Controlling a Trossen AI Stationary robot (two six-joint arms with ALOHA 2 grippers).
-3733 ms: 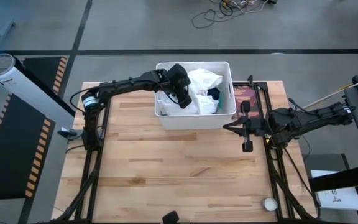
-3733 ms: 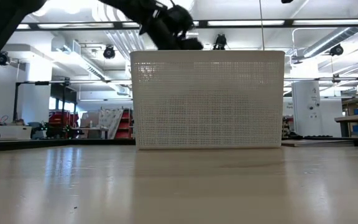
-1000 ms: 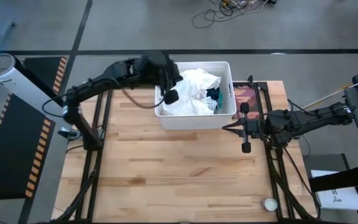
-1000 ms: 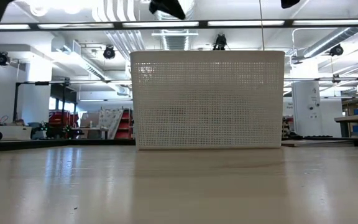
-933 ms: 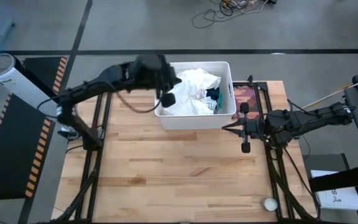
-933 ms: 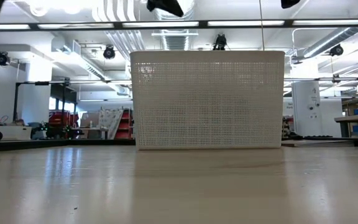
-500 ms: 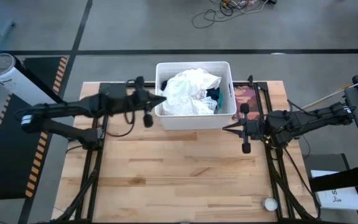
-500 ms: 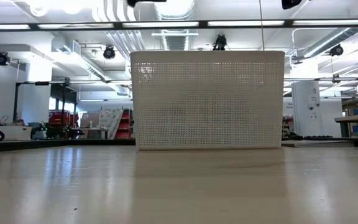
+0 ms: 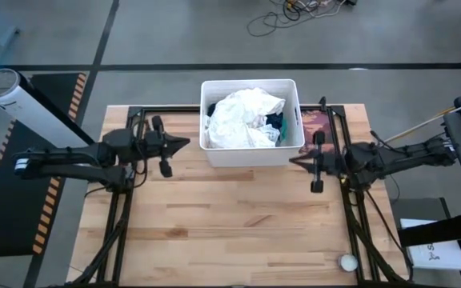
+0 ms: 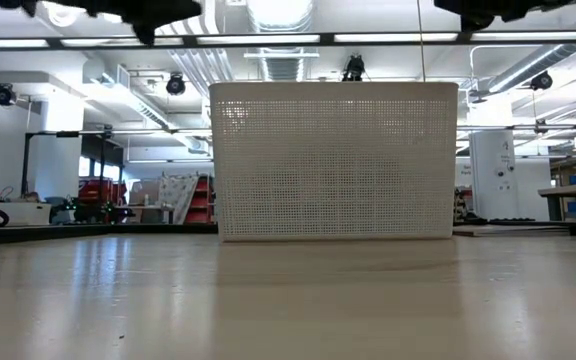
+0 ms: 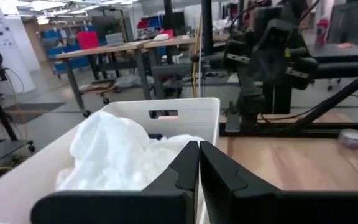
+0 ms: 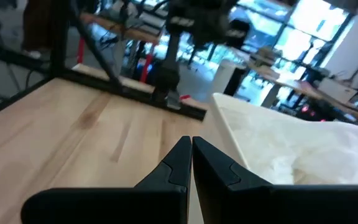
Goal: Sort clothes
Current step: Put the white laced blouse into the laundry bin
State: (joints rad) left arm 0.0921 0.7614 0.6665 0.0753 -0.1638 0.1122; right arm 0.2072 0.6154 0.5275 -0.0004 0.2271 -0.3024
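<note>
Left end effector: withdrawn from the basket, fingers pressed together, empty-handed. Clothes remain heaped inside, beside its tip; sorting unstarted. Right end effector: pressed together, waiting opposite.

White basket; perhaps tape roll

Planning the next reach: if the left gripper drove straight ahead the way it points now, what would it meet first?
Probably only air above the white basket at first; the shut left gripper points over it from beside it, higher than the rim.
</note>
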